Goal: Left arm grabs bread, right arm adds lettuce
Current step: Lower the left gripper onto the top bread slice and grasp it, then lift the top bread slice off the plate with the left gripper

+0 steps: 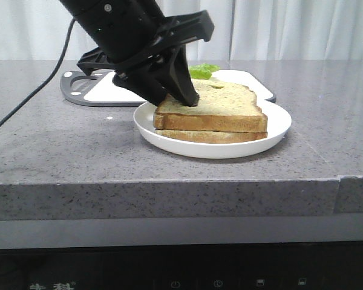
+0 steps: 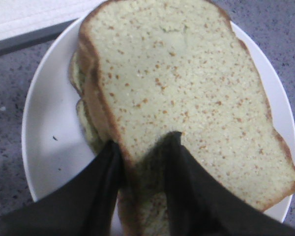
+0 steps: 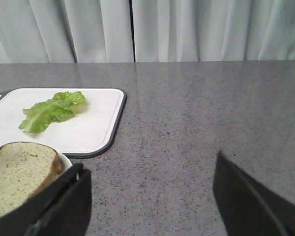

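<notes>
1. Gripping the thicker speckled tan bread slice (image 1: 221, 109) by its crust edge, the matte-black left gripper (image 2: 142, 162) has one finger on top and one at the side (clamped on it).
2. Bread sits stacked on a thinner slice (image 1: 212, 136) on the round white plate (image 1: 272, 136).
3. Ruffled green lettuce leaf (image 3: 51, 110) lies on the white cutting board (image 3: 93, 132), behind the plate.
4. Black right gripper (image 3: 150, 196) is spread wide, holding nothing, above the grey stone counter (image 3: 196, 123).

bread (image 1: 221, 103): porous, speckled crumb, matt golden crust
plate (image 1: 272, 136): smooth glossy white, ceramic-looking
left gripper (image 1: 184, 96): matt black plastic
countertop (image 1: 60, 148): grey speckled stone, slight sheen
lettuce (image 3: 51, 110): ruffled, bright green
cutting board (image 3: 96, 125): smooth white, dark rim
</notes>
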Controlling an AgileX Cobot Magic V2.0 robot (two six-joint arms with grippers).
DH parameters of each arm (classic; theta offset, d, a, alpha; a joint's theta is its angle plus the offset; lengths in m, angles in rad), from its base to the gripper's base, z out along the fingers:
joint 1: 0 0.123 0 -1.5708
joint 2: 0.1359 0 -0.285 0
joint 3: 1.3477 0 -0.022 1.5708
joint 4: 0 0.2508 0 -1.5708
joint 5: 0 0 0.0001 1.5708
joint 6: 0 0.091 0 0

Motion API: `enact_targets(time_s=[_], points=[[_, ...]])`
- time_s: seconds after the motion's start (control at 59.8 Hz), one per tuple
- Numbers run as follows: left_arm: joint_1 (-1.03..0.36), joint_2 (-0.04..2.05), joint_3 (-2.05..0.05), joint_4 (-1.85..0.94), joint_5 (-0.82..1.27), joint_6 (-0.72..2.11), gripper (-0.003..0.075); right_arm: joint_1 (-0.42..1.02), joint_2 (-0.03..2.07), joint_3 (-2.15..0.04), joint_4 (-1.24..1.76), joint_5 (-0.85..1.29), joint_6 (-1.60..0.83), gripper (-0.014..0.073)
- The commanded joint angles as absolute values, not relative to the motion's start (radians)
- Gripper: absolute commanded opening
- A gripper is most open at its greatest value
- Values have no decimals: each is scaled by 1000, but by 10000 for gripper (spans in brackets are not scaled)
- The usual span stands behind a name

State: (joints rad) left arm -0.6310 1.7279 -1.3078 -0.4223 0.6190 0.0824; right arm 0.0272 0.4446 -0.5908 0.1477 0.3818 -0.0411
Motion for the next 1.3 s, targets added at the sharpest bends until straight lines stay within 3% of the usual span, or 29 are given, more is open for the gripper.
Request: enact_targets(time_s=[0.0, 0.201, 0.869, 1.287], points=[[-625, 1690, -1329, -420, 615, 78, 115, 22, 456, -622, 141, 308, -51, 536], [-619, 1676, -1329, -420, 611, 78, -20, 22, 456, -622, 141, 308, -51, 536], [-619, 1473, -1307, -304, 431, 78, -21, 22, 456, -622, 141, 309, -51, 536], [-619, 1033, -910, -129, 153, 78, -21, 24, 558, -625, 141, 310, -51, 536]])
